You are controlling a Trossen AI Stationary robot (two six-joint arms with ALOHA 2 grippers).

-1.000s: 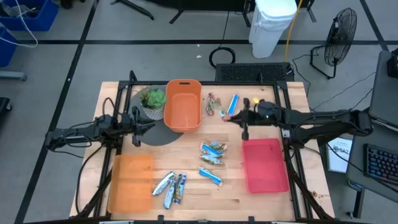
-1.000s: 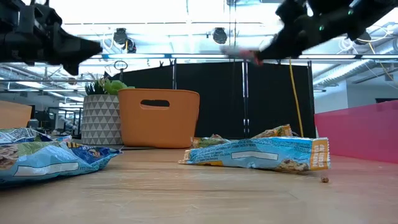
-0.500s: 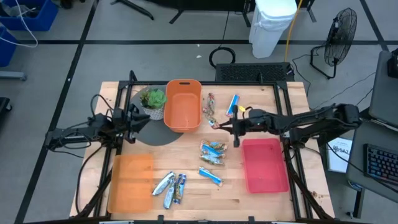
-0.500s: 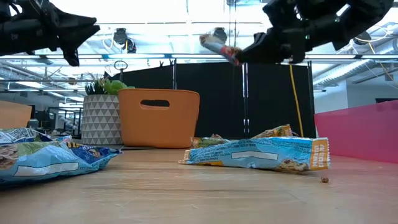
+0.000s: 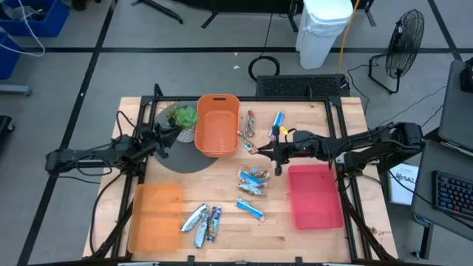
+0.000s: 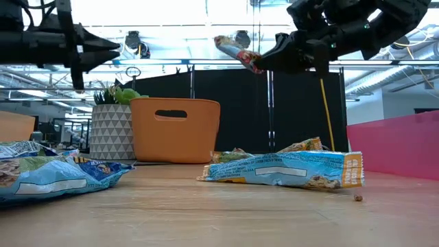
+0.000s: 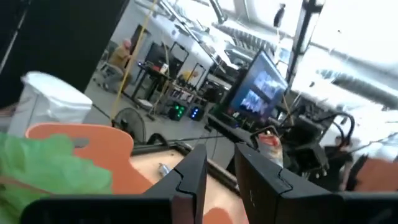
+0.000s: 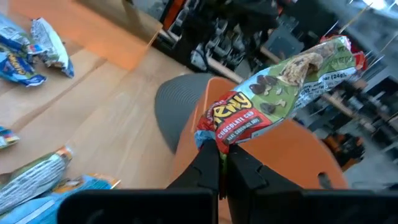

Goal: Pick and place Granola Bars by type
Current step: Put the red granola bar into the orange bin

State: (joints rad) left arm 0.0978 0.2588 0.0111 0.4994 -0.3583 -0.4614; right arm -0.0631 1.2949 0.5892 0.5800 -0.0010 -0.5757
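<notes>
I see the orange bin [image 5: 217,124] at the table's back. Just right of it my right gripper [image 5: 256,148] hangs clamped on a green-and-red chocolate granola bar [image 8: 273,93], held off the table. Left of the bin, my left gripper [image 5: 160,140] hovers slightly parted, holding nothing.

plant [image 5: 182,117] left of tub [image 5: 217,134], bars [image 5: 253,182] between trays [image 5: 156,215]

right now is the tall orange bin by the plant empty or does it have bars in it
Empty, as far as the high view shows: the orange bin has only bare orange floor inside. The right pincer holds a granola bar beside its rim, not yet dropped in.
</notes>
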